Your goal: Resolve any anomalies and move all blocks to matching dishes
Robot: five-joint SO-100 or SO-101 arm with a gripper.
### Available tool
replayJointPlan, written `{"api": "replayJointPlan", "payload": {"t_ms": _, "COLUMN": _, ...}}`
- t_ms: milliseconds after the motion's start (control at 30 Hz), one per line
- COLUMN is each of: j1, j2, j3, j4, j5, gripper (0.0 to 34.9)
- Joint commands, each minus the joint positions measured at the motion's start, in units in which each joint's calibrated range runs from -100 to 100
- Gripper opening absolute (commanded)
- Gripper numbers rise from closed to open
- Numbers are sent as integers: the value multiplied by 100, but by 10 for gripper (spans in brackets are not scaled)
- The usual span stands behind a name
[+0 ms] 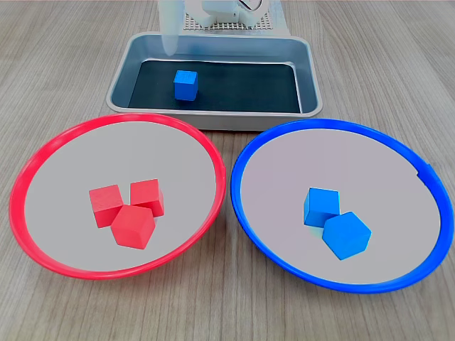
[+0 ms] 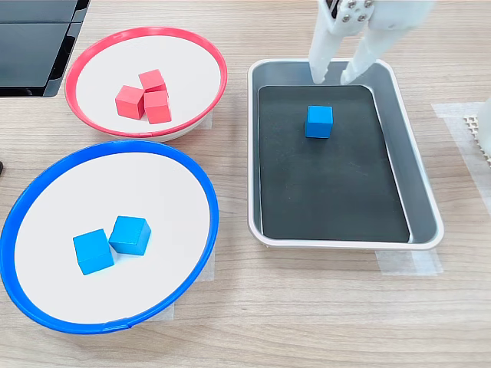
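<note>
- Wood-grain tabletop (image 2: 322, 322): one blue cube (image 2: 319, 121) sits in the grey tray (image 2: 422, 184), unsorted.
- My gripper (image 2: 337, 77) hovers spread, empty, ready to collect it for the blue-rimmed dish (image 2: 201, 184).

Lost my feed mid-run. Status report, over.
Gripper open, empty, above tray's far end. One blue block left in tray; three red, two blue already in matching dishes. Path clear.

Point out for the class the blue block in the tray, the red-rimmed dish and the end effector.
blue block in the tray (image 2: 319, 121): second exterior view, on its top face.
red-rimmed dish (image 1: 43, 153): first exterior view, on its rim at the left.
end effector (image 2: 336, 78): second exterior view, midway between its open fingertips.
</note>
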Motion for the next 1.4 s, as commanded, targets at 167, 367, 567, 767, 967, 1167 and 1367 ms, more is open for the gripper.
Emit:
{"api": "replayJointPlan", "payload": {"t_ms": 167, "j1": -5, "j2": 413, "j3": 10, "j4": -262, "j5": -200, "gripper": 136}}
{"api": "replayJointPlan", "payload": {"t_ms": 367, "j1": -127, "j2": 882, "j3": -172, "j4": -353, "j5": -386, "gripper": 138}}
{"api": "replayJointPlan", "payload": {"t_ms": 567, "j1": -315, "j2": 1061, "j3": -154, "j4": -469, "j5": -410, "gripper": 133}}
{"api": "replayJointPlan", "payload": {"t_ms": 767, "j1": -560, "j2": 1470, "j3": -354, "j4": -716, "j5": -464, "gripper": 129}}
{"api": "replayJointPlan", "payload": {"t_ms": 967, "j1": -673, "j2": 1905, "j3": -600, "j4": -906, "j5": -386, "gripper": 2}}
{"api": "replayJointPlan", "payload": {"t_ms": 1167, "j1": -748, "j2": 1752, "j3": -1238, "j4": -411, "j5": -288, "gripper": 1}}
{"api": "replayJointPlan", "payload": {"t_ms": 1367, "j1": -1351, "j2": 720, "j3": -1793, "j4": 390, "j5": 98, "gripper": 0}}
